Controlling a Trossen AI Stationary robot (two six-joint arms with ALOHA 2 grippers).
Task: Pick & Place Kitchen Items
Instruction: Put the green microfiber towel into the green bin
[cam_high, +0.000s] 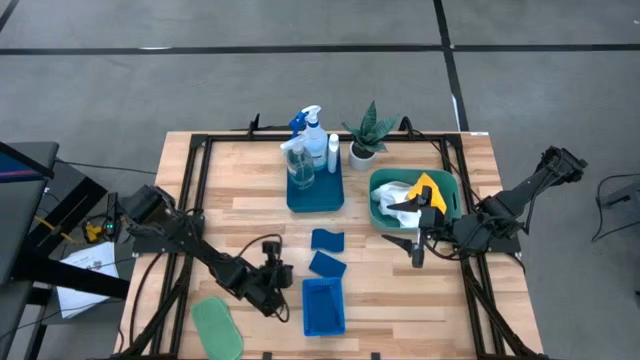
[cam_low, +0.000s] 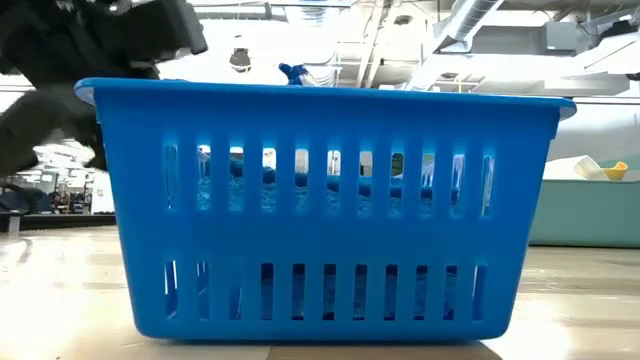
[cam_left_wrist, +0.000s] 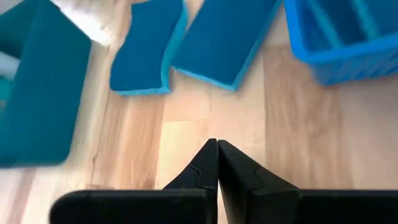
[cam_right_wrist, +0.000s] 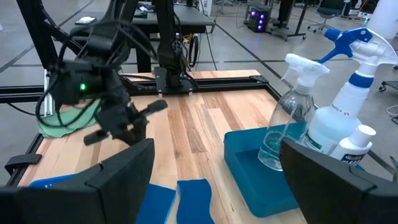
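My left gripper (cam_left_wrist: 216, 149) is shut and holds nothing. It hovers over bare wood just left of the blue basket (cam_high: 323, 305), pointing toward two blue sponges (cam_high: 327, 240) (cam_high: 327, 264) that lie flat on the table; they also show in the left wrist view (cam_left_wrist: 146, 50) (cam_left_wrist: 227, 37). A green cloth (cam_high: 217, 325) lies near the front left. The spray bottles (cam_high: 310, 150) stand in a blue tray (cam_high: 318, 200). My right gripper (cam_high: 418, 252) waits open beside the teal tub (cam_high: 375, 205), which holds white and yellow cloths (cam_high: 415, 195).
A potted plant (cam_high: 365, 135) stands at the far edge between tray and tub. The basket (cam_low: 330, 200) fills the low view. A black frame (cam_high: 190, 200) runs along the table's edges. Bare wood lies between the green cloth and the basket.
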